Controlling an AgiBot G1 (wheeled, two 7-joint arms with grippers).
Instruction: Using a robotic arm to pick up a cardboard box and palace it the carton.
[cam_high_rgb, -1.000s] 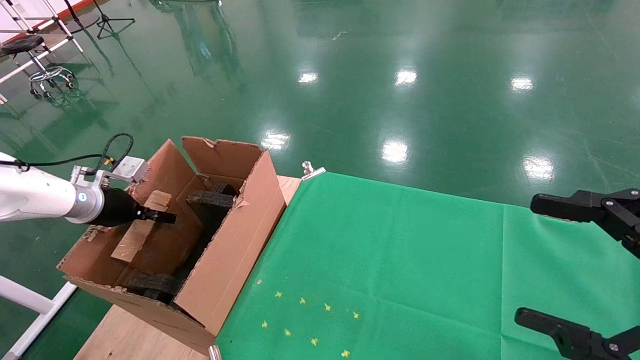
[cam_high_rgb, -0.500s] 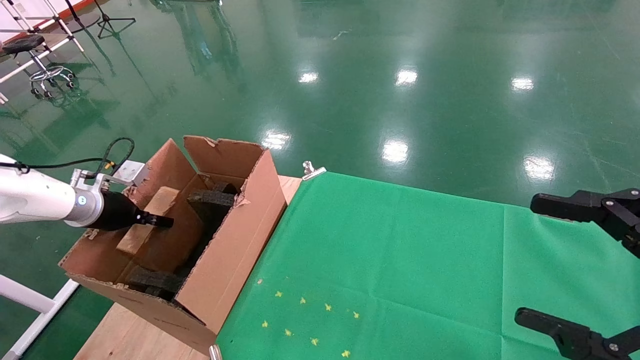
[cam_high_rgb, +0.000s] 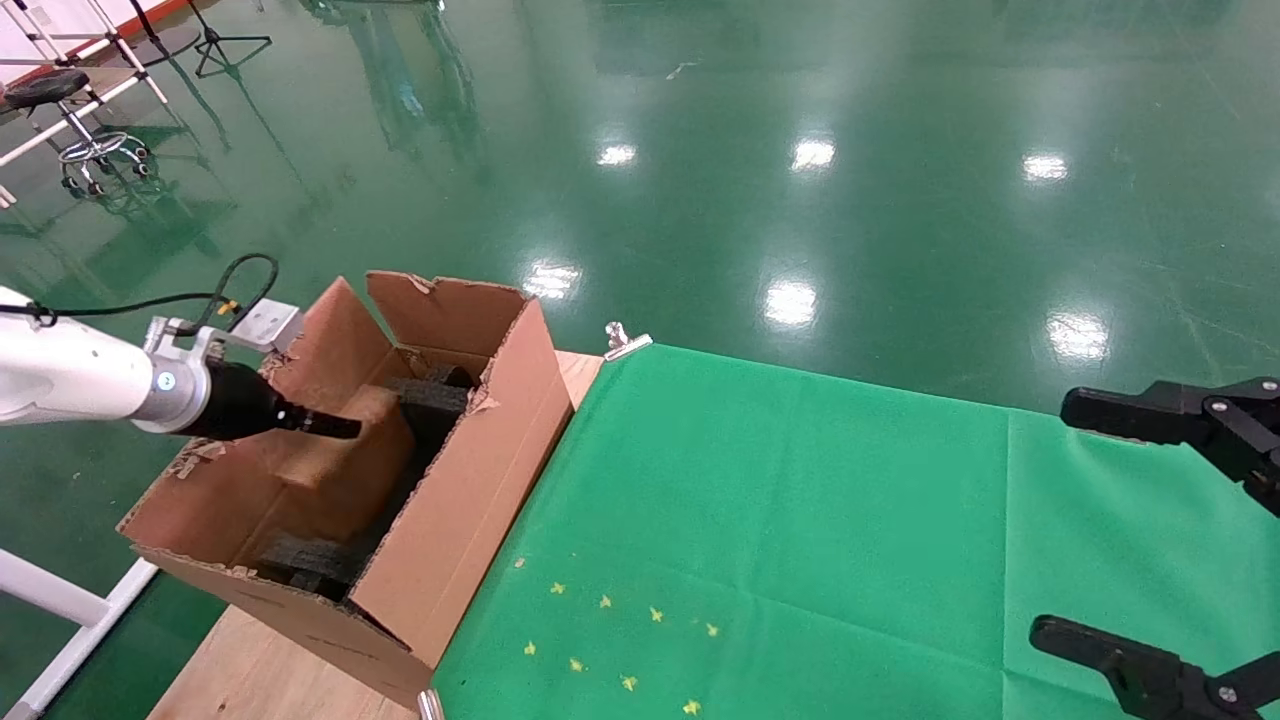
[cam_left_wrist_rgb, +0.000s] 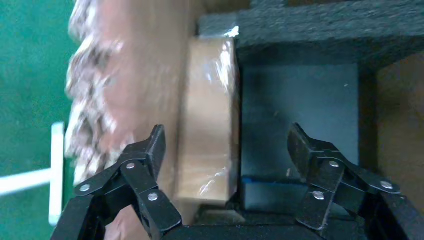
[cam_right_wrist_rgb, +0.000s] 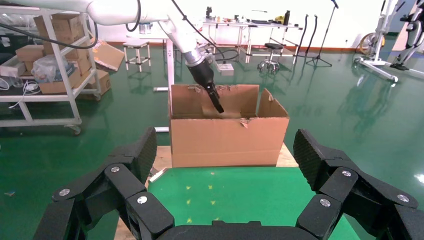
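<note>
The all-black right gripper (cam_high_rgb: 1150, 530) hangs spread wide over the green cloth (cam_high_rgb: 800, 520). Farther left, the white robotic arm's black two-finger left gripper (cam_left_wrist_rgb: 227, 150) gapes wide, empty, above the small brown cardboard box (cam_left_wrist_rgb: 210, 115) wrapped in shiny clear tape, lying inside the large brown corrugated carton (cam_high_rgb: 470, 480) against black foam (cam_left_wrist_rgb: 300, 30).

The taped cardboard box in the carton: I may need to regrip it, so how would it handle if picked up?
The taped cardboard box looks rigid and flat-sided, so it should keep its shape. Its glossy clear tape may make it slippery under the open left gripper. It lies wedged between the carton wall and black foam, so it may drag.
</note>
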